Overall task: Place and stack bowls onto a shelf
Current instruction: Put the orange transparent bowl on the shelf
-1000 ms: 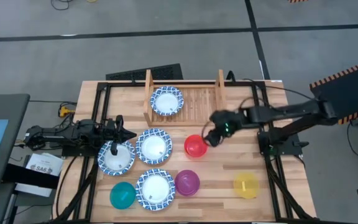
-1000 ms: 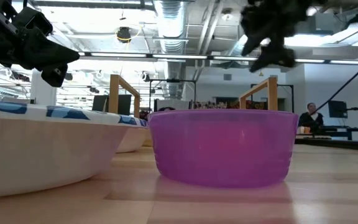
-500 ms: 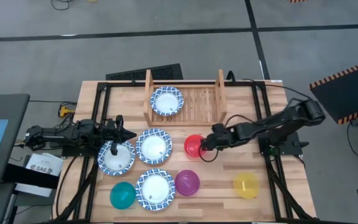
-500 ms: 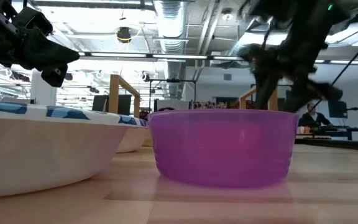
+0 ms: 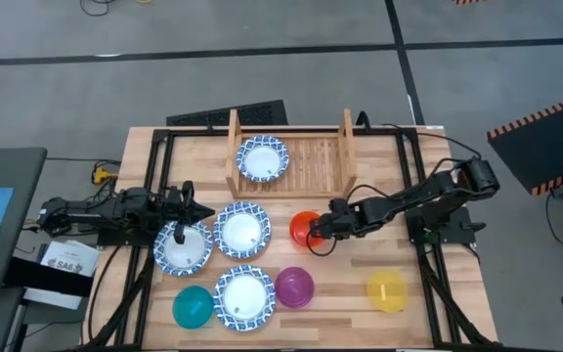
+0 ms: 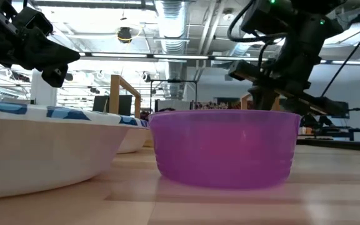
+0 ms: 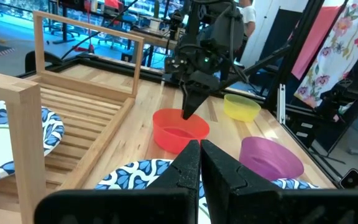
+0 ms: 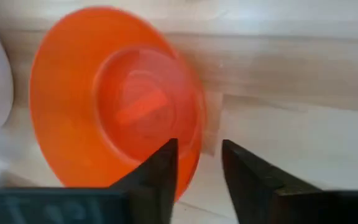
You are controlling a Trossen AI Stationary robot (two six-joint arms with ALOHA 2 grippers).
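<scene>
The orange bowl sits upright on the table in front of the wooden shelf. My right gripper is low at the bowl's right rim, open, one finger over the bowl's inside and one outside. One white blue-rimmed bowl rests on the shelf's slats. Three more white bowls sit on the table's left part. My left gripper is shut and hovers over the leftmost white bowl. The purple, yellow and teal bowls stand near the near edge. My right gripper comes slanting down from the table's right side. Its fingers stand on either side of the orange bowl's right rim, one inside and one outside. Whether they touch the rim, I cannot tell. The bowl rests flat on the table.
Black frame rails run along both sides of the table. The shelf's right half is bare slats between its two side boards. Bare table lies between the orange bowl and the yellow bowl. A person shows far behind the table in the low view.
My right gripper has come down and moved toward the table's left, from above and right of the orange bowl to the bowl's right rim. The bowl has stayed in place.
</scene>
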